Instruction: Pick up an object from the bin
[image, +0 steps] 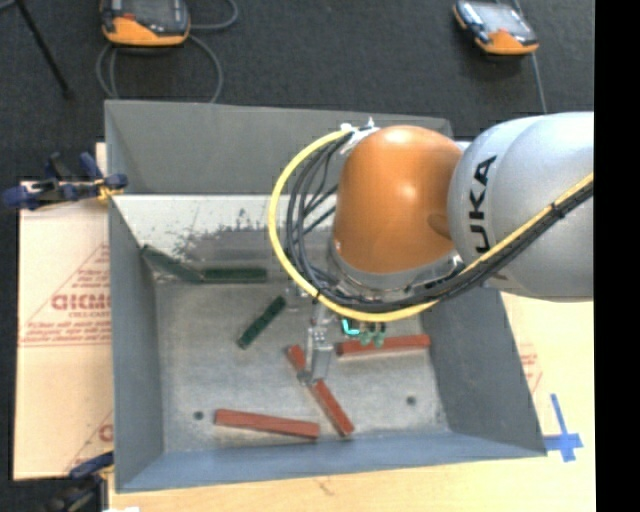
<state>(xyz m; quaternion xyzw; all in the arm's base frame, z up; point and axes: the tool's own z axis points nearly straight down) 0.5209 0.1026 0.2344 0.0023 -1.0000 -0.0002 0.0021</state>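
Observation:
My gripper (319, 362) reaches down under the orange cover, near the middle of the bin floor. Its tip sits right on the upper part of a red-brown stick (334, 410) that lies diagonally, running down to the right. A second red-brown stick (392, 345) lies level just right of the gripper. A dark green stick (261, 322) lies tilted to the left of the gripper, apart from it.
A long red-brown stick (266, 425) lies near the front wall. Another dark green stick (236, 272) rests along the foot of the back wall. The arm and its orange cover hide the bin's back right part.

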